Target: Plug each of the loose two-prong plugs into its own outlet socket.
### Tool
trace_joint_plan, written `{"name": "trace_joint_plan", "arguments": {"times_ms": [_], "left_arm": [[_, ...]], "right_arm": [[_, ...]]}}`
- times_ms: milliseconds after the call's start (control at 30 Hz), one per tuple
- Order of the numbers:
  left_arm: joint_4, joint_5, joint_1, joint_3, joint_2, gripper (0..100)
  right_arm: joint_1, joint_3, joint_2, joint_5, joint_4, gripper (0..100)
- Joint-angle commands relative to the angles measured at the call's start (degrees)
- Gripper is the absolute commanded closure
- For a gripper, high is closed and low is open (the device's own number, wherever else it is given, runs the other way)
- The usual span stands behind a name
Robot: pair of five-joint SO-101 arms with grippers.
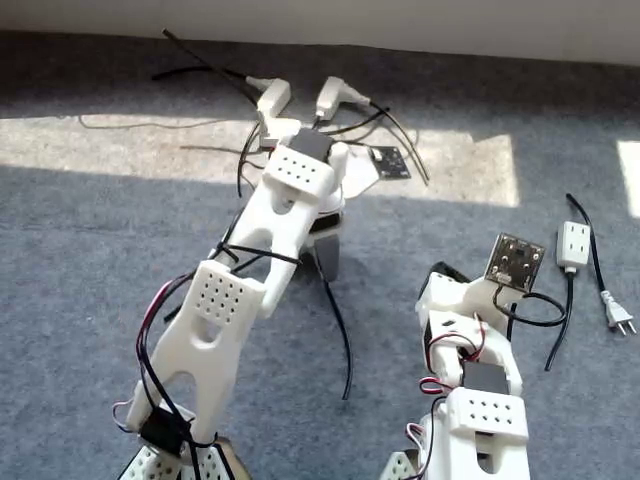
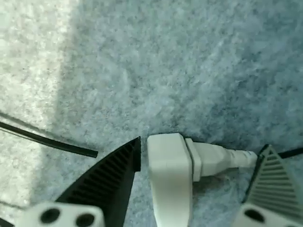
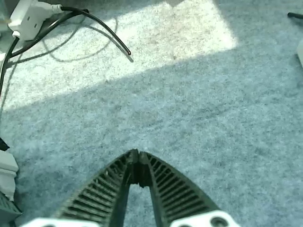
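Observation:
In the left wrist view a white socket block (image 2: 168, 182) lies on the grey carpet with a white plug (image 2: 213, 158) seated in its side. My left gripper (image 2: 202, 144) is open and straddles both; one finger (image 2: 116, 172) is at the block's edge, the other finger (image 2: 270, 177) stands beyond the plug's cable end. The left arm (image 1: 295, 185) stretches to the far centre, near two white plug pieces (image 1: 272, 96) (image 1: 335, 95). My right gripper (image 3: 138, 155) is shut on nothing, low over bare carpet. At the right lie a white socket (image 1: 572, 243) and a loose two-prong plug (image 1: 620, 322).
Black cables (image 1: 340, 330) trail over the carpet around the left arm. A white plug with black cable (image 3: 26, 19) lies far ahead of the right gripper. The right arm (image 1: 470, 340) is folded near the front. A sunlit strip (image 1: 120, 145) crosses the back.

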Motion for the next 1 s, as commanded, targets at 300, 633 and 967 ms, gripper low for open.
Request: {"name": "trace_joint_plan", "arguments": {"times_ms": [300,633,967], "left_arm": [[0.44,-3.08,-2.95,-3.30,0.92,65],[0.53,-2.90,-4.70,-9.10,0.92,88],[0.53,-2.90,-4.70,-14.90,0.92,96]], "right_arm": [[-0.48,-0.13,-0.57,-0.53,-1.45,99.1],[-0.48,-0.13,-0.57,-0.53,-1.45,99.1],[-0.48,-0.13,-0.57,-0.53,-1.45,99.1]]}}
